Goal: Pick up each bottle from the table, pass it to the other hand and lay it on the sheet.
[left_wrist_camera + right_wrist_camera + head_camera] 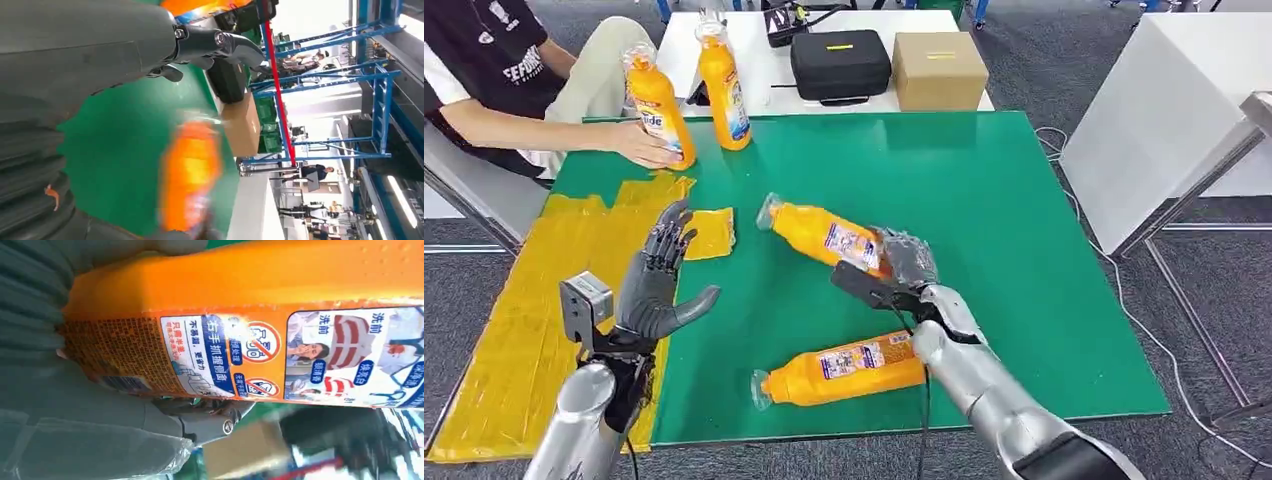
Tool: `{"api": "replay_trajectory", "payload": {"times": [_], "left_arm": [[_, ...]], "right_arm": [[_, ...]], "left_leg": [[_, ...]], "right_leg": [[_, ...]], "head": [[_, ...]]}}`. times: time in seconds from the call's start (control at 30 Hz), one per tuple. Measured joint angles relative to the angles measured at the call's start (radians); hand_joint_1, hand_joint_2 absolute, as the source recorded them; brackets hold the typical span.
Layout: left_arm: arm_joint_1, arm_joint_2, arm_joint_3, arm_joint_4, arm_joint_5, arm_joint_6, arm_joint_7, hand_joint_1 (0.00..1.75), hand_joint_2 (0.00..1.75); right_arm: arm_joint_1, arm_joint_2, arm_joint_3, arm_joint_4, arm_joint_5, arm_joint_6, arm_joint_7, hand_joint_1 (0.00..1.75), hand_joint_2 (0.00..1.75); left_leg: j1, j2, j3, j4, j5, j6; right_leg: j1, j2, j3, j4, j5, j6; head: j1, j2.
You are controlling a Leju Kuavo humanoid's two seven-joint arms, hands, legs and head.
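Observation:
My right hand grips the base end of an orange bottle over the middle of the green mat, its cap pointing toward my left. In the right wrist view the labelled bottle lies across my right hand. My left hand is open, fingers spread, at the edge of the yellow sheet. The left wrist view has my left hand with the same bottle blurred beyond it. A second orange bottle lies near the front edge.
Two more orange bottles stand at the mat's back left: one free, one steadied by a seated person's hand. A small yellow scrap lies by the sheet. A black case and a cardboard box sit behind.

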Motion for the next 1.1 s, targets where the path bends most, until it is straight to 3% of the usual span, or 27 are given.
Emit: {"api": "replay_trajectory", "payload": {"times": [0.13, 0.33, 0.47, 0.7, 0.9, 1.1], "left_arm": [[0.017, 0.0, 0.002, -0.013, -0.004, 0.008, 0.0, 0.0, 1.75], [0.019, 0.0, 0.002, -0.016, -0.005, 0.008, 0.0, 0.0, 1.75], [0.039, 0.001, 0.011, -0.039, -0.008, 0.01, 0.008, 0.0, 1.75], [0.04, 0.0, 0.012, -0.041, -0.021, -0.003, 0.016, 0.0, 1.75], [0.0, -0.011, -0.005, -0.034, -0.046, -0.047, 0.026, 0.0, 1.75], [-0.032, -0.016, -0.018, -0.02, -0.052, -0.059, 0.03, 0.0, 1.75]], "right_arm": [[0.078, 0.007, -0.09, -0.151, -0.158, -0.023, -0.068, 1.75, 1.75], [0.087, 0.008, -0.101, -0.169, -0.182, -0.021, -0.079, 1.75, 1.75], [0.186, 0.036, -0.218, -0.368, -0.438, 0.045, -0.187, 1.75, 1.75], [0.216, 0.05, -0.233, -0.42, -0.453, 0.083, -0.206, 1.75, 1.75], [0.217, 0.068, -0.2, -0.414, -0.499, 0.266, -0.283, 1.75, 1.75], [0.215, 0.075, -0.164, -0.402, -0.479, 0.352, -0.319, 1.75, 1.75]], "left_leg": [[0.0, 0.0, -0.002, 0.0, 0.0, 0.0], [0.0, 0.0, -0.002, 0.0, 0.0, 0.0], [0.0, 0.0, -0.002, 0.0, 0.0, 0.0], [0.0, 0.002, -0.002, 0.0, 0.0, 0.0], [0.0, 0.001, -0.002, 0.0, 0.0, 0.0], [0.0, 0.002, -0.002, 0.0, 0.0, 0.0]], "right_leg": [[0.0, 0.0, -0.002, 0.0, 0.0, 0.0], [0.0, 0.0, -0.002, 0.0, 0.0, 0.0], [0.0, 0.0, -0.002, 0.0, 0.0, 0.0], [0.0, 0.001, -0.002, 0.0, 0.0, 0.0], [0.0, 0.0, -0.002, 0.0, 0.0, 0.0], [0.0, 0.0, -0.002, 0.001, 0.0, 0.0]], "head": [[0.001, 0.0], [0.0, 0.0], [0.0, 0.0], [0.0, 0.0], [0.0, 0.0], [0.0, 0.0]]}}
